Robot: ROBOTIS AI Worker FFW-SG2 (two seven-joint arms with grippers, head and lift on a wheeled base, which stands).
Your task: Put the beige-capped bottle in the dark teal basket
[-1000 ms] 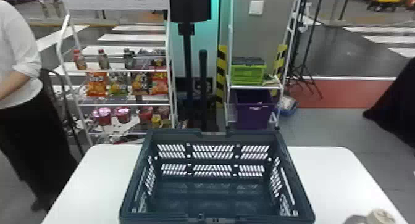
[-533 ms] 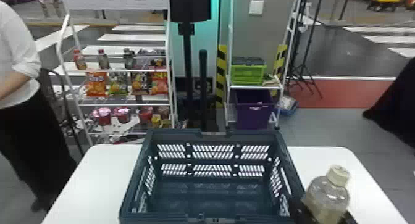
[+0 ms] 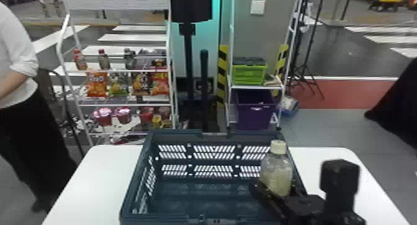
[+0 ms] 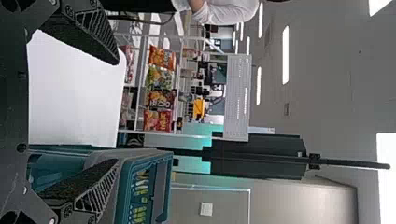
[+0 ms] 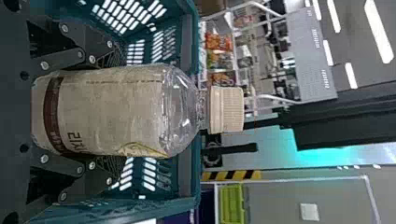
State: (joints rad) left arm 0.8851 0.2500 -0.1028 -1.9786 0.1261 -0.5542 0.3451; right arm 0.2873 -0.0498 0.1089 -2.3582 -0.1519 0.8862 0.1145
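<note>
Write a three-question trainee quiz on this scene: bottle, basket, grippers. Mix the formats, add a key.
1. True or false: the left gripper is open and holds nothing.

2. What is in the right gripper?
a) a snack bag
b) a red cup
c) the beige-capped bottle
d) nothing

3. Fill in the blank: the dark teal basket stands on a ____ table.

Key: 1 true; 2 c; 3 white
</note>
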